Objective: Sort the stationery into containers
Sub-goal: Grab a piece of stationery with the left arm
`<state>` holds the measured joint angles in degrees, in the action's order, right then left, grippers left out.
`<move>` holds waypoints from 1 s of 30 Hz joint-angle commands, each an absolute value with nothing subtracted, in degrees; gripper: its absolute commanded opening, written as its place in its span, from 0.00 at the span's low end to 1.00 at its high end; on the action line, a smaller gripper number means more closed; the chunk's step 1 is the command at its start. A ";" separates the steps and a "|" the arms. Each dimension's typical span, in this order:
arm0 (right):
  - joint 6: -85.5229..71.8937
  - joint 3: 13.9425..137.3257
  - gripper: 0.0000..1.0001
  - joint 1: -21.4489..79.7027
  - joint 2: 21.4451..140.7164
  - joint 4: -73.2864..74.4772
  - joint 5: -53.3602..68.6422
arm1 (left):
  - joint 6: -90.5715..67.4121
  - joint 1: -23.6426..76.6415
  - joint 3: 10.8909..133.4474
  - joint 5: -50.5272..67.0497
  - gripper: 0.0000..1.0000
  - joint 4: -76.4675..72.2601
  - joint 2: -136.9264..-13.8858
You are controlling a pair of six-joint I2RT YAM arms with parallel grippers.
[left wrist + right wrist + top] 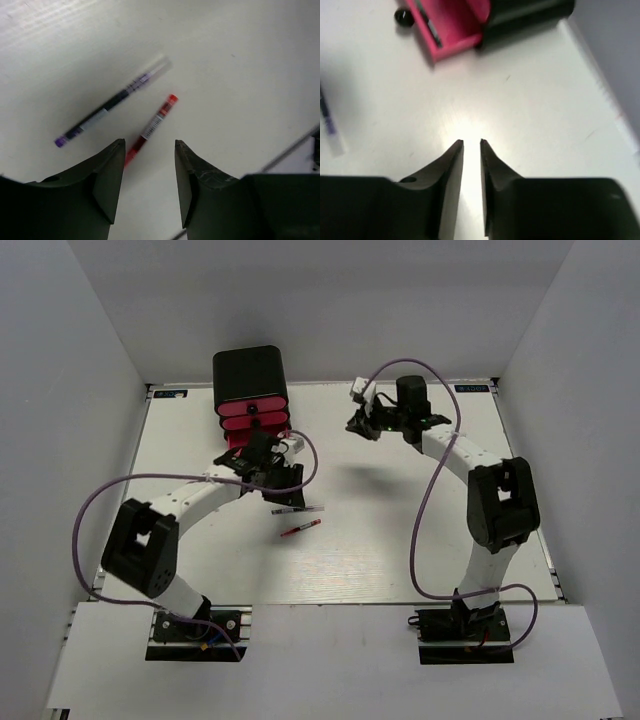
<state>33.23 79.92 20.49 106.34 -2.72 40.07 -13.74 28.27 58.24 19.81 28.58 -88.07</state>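
Note:
The container is a black cabinet [250,370] with pink drawers [252,422] at the back left. In the right wrist view one pink drawer [455,27] stands pulled out, its black knob [403,17] in front and a thin dark item lying inside. A dark pen with a purple end [112,102] and a red pen [156,125] lie side by side on the table. They also show from above as the dark pen [298,510] and the red pen [300,528]. My left gripper [150,144] hangs open just above the red pen's near end, holding nothing. My right gripper [471,144] hovers over bare table, jaws slightly apart and empty.
From above, the left gripper [283,478] sits right in front of the drawers and the right gripper [358,424] is to their right. White walls enclose the table [400,540] on three sides. A pen [330,127] lies at the left edge of the right wrist view.

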 commanded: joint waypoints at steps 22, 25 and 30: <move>29.62 70.93 0.40 14.33 97.12 4.83 46.85 | 2.72 34.36 70.05 5.97 0.55 33.93 -102.57; 29.88 70.49 0.40 14.15 96.77 5.18 47.02 | 3.87 34.89 70.05 4.49 0.51 34.54 -105.02; 30.06 70.23 0.40 13.80 96.24 5.19 47.02 | 3.87 36.12 70.05 1.24 0.44 34.54 -107.57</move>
<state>30.35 70.61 14.28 98.94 4.69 45.50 2.83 35.07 69.52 3.44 34.70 -106.63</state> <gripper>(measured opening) 0.405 0.452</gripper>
